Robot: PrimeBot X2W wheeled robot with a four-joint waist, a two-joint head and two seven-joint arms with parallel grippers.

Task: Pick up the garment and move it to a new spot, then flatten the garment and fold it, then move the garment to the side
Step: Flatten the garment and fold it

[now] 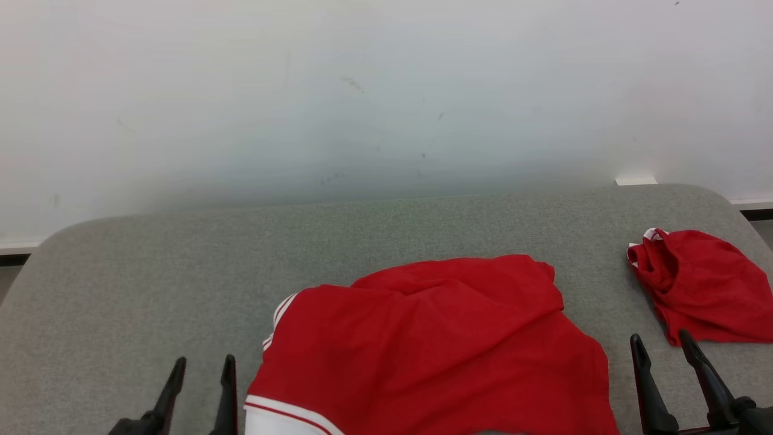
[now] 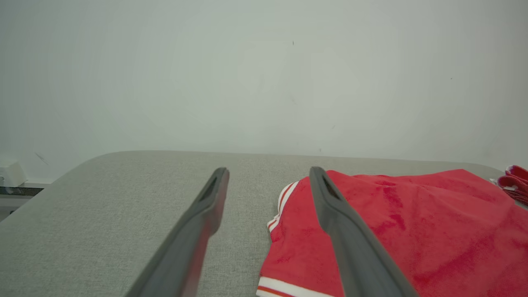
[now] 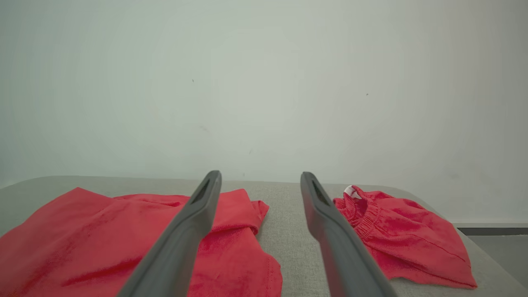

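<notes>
Head view is showing the red garment (image 1: 435, 350) lying loosely spread and creased at the near middle of the table (image 1: 151, 290), between the left gripper (image 1: 205, 360) and right gripper (image 1: 660, 336), both hovering with fingers spread, holding nothing. Flattening, folding and moving aside are looking not yet done. A second red garment (image 1: 703, 284) is sitting bunched at the right; its white tag (image 1: 651, 233) is showing no readable writing.

garment (image 1: 435, 344) runs off the head view's bottom edge; smaller red cloth (image 1: 706, 284) off its right.
</notes>
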